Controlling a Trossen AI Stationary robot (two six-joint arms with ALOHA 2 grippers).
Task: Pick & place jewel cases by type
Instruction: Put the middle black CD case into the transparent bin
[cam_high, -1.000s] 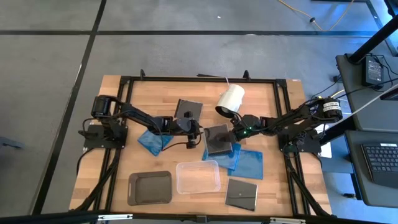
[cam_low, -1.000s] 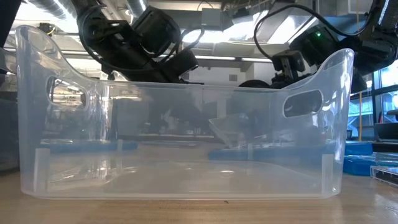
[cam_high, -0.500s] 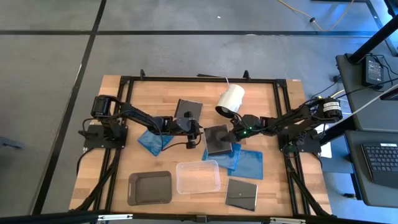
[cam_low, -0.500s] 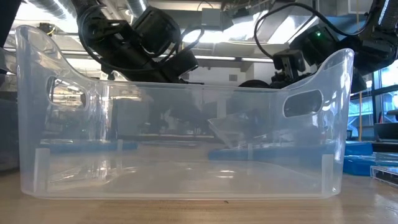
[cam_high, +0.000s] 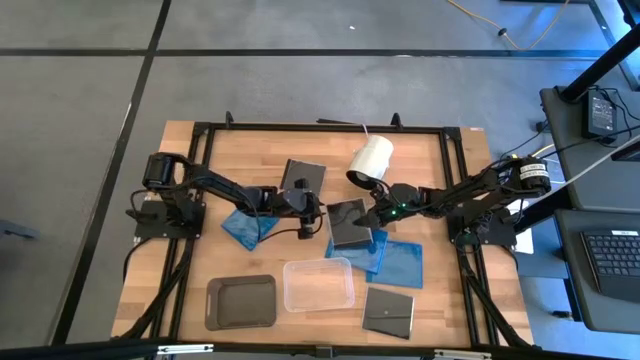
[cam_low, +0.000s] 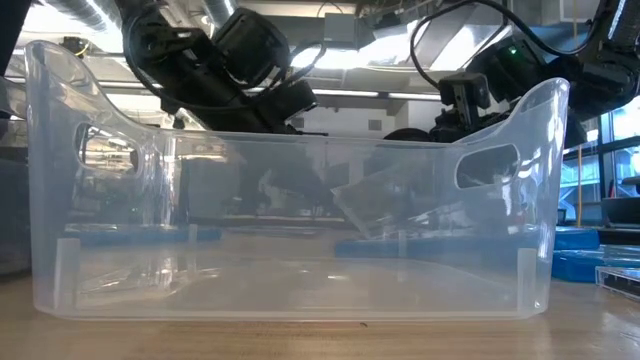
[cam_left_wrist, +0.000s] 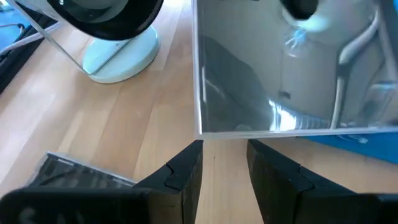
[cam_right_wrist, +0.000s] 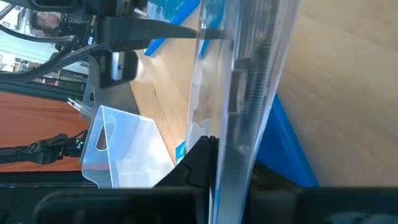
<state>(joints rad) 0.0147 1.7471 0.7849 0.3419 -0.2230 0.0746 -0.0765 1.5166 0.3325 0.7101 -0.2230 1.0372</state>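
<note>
High view: dark jewel case (cam_high: 349, 223) pinched in right hand (cam_high: 373, 216)

Two trays (cam_high: 318, 284) sit side by side at the worktop's (cam_high: 200, 260) front; a cylinder (cam_high: 370, 160) stands behind, seemingly tilted.

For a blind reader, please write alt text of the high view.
The right gripper is shut on a dark grey square jewel case at mid-table, with the left gripper at its opposite edge. Nearer the front stand a clear plastic tray and a dark grey tray.

Two dark jointed arms, black looping cables, green indicator light
</note>
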